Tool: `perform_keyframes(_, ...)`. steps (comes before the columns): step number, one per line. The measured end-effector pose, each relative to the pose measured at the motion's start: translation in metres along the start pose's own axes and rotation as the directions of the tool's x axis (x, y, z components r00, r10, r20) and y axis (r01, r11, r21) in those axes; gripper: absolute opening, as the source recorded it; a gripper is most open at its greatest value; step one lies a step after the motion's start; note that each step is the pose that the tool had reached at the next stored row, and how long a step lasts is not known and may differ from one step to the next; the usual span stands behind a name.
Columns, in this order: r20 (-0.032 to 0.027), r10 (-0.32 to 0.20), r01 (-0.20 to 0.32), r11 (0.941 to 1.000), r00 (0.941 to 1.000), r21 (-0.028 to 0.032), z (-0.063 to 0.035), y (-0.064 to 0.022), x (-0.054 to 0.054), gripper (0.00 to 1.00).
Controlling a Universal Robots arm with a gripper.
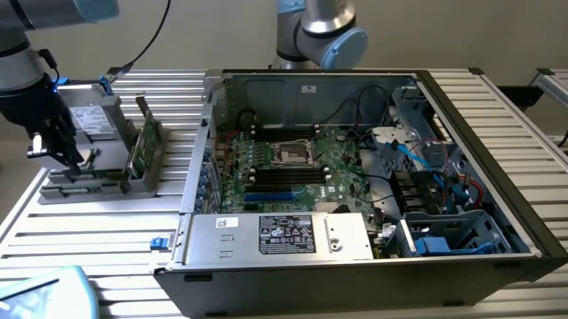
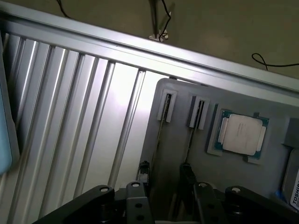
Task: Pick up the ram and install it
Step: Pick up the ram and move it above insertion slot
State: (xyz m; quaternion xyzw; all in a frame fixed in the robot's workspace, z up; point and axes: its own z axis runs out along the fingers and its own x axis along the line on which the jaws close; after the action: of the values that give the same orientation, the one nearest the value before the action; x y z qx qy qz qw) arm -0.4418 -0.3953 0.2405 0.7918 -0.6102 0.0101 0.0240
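On a counter (image 1: 106, 219) of silver ribbed aluminium slats: toward the exterior view's left, a flat grey plastic holder tray (image 1: 84, 186) with slots, set square to the slats. Just beside it, on the exterior view's right, a large black open-sided computer case (image 1: 337, 292), laid on its side and taking up most of the surface. By the case's near corner, a small blue clip-like piece (image 1: 159, 244), too small to identify. At the near corner on the exterior view's left, a pale blue-green rounded object (image 1: 40, 292), cut off by the frame. Seen from the wrist, a plain metal edge rail (image 2: 140, 51) bordering the slats, with the grey tray close against it.
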Motion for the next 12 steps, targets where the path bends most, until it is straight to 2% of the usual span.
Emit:
perform_keyframes(4,-0.0014,0.012,-0.012,0.9999,0.9999,0.0058,0.0059,0.0009,0.0,0.4)
perform_keyframes(6,-0.0015,0.016,-0.016,0.9998,0.9999,0.0066,0.0071,0.0014,0.002,0.4)
perform_keyframes(12,-0.0015,0.02,-0.02,0.9998,0.9998,0.0066,0.0083,0.0052,0.016,0.4)
